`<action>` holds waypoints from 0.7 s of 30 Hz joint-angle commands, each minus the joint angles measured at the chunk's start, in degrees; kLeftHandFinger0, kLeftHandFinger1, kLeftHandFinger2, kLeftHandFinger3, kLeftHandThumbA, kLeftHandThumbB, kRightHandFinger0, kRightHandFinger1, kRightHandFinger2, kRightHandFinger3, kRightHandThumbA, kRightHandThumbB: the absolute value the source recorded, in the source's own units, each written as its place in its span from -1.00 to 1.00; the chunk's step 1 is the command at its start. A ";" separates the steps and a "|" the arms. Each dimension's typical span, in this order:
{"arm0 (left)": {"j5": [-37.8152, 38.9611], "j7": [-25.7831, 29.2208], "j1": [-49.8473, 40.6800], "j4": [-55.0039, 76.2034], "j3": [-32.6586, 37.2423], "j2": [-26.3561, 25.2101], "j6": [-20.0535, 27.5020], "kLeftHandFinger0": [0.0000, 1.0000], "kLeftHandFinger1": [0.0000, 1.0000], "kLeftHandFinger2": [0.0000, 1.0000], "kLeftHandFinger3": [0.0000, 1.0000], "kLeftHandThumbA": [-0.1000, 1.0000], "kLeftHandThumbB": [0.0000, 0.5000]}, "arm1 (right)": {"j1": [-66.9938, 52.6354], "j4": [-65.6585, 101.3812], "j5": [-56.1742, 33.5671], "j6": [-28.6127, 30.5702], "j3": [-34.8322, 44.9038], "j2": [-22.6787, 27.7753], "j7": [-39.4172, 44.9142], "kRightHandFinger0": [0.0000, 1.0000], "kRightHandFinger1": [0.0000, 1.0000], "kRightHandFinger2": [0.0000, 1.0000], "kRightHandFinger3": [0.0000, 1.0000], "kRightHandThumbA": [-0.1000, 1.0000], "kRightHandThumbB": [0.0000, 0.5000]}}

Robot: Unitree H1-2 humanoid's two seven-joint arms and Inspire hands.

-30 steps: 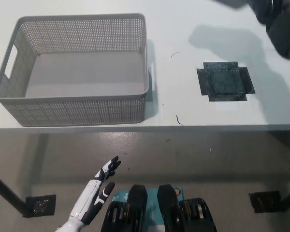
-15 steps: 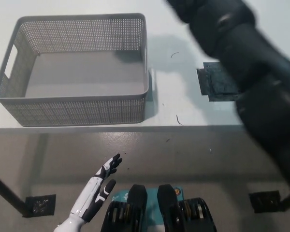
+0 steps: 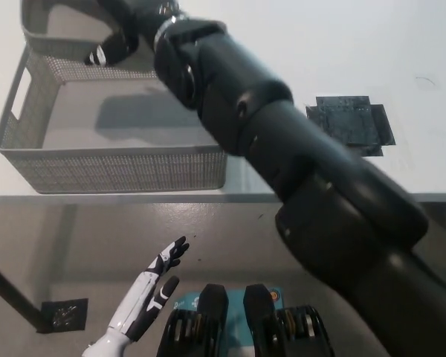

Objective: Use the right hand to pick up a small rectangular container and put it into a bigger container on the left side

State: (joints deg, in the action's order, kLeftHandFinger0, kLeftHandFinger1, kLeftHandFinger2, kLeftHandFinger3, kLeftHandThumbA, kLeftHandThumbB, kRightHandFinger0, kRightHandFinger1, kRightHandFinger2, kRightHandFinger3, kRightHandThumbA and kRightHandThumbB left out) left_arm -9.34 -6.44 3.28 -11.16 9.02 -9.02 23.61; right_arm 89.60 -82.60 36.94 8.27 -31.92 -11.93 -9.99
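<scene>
The black right arm point(image 3: 297, 171) reached diagonally across the table point(image 3: 357, 59) from the near right, and the right hand point(image 3: 123, 30) hung over the far side of the grey mesh basket point(image 3: 119, 167), which stood toward the table's left end, close to the near edge. By my judgement this was the placing step: the hand was already above the bigger container, so what remained was to lower it inside and let go.

The hand sat at the very top of the head view, partly cut off and dark against the basket's far wall, and I could not tell just how its fingers were set. A small grey rectangular container showed at the right hand, not on the basket's bare floor, not on the open table. A dark cross-shaped patch of tape point(image 3: 351, 123) lay on the table to the right of the arm, with nothing on it.

The next move called for a check that the hand was clear of the basket's rim before descending. The white left hand point(image 3: 145, 301) rested below the table's near edge, fingers loosely apart, holding nothing.
</scene>
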 commanded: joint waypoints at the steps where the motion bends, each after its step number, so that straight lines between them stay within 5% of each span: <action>1: -0.12 -0.91 1.04 1.80 0.30 -0.55 0.07 1.00 1.00 1.00 1.00 1.00 0.24 | 1.05 -0.66 0.11 -4.59 -0.77 -1.09 2.31 -0.03 0.68 1.00 1.00 0.23 0.47; 2: -0.38 -0.87 1.03 2.03 0.32 -0.54 -0.16 1.00 1.00 1.00 1.00 1.00 0.28 | 0.89 -0.85 -0.78 -5.56 -0.15 -1.42 6.48 1.00 1.00 1.00 1.00 0.64 0.79; 8: -0.04 -1.35 1.71 2.18 0.24 -0.77 -0.87 1.00 1.00 1.00 1.00 1.00 0.30 | 1.22 -0.75 -1.11 -6.57 0.04 -1.69 10.97 1.00 1.00 1.00 1.00 0.98 1.00; 21: -0.05 -1.66 0.57 1.77 0.78 -0.28 -0.62 1.00 1.00 1.00 1.00 1.00 0.21 | 5.94 0.90 -2.95 -0.43 2.03 1.36 8.50 1.00 1.00 1.00 1.00 1.00 1.00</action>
State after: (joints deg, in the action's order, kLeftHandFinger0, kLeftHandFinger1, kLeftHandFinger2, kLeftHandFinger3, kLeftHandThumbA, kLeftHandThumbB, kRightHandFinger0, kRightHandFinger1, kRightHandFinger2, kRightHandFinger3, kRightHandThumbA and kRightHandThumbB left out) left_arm -9.54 -7.38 3.95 -10.93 9.41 -9.01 22.58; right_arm 88.08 -83.59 35.79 4.47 -31.18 -12.79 -0.16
